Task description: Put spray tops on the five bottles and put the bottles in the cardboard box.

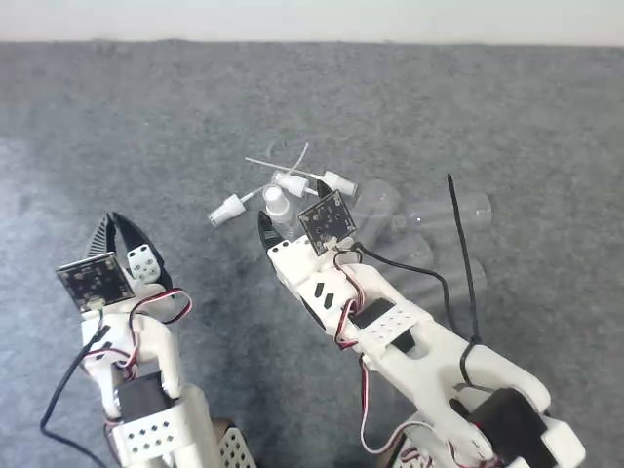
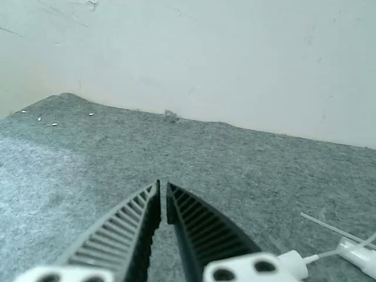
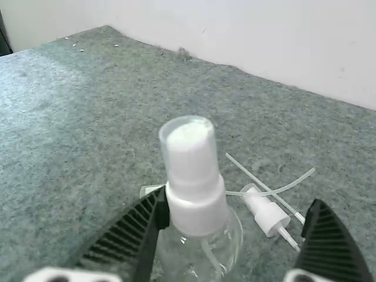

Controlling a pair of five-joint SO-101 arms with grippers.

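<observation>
Right hand (image 3: 236, 205) gapes wide around an upright spray-topped bottle (image 3: 195, 200); left hand (image 2: 163, 188) is pinched together, holding nothing.

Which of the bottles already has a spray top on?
The bottle standing inside the open right claw: it wears a white spray top. The other bottles lie on their sides without tops, and the spare tops lie loose.

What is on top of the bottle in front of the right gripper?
A white spray top with a translucent cap sits on the clear bottle, which stands inside the open right gripper. The gripper hides the bottle's base.
</observation>
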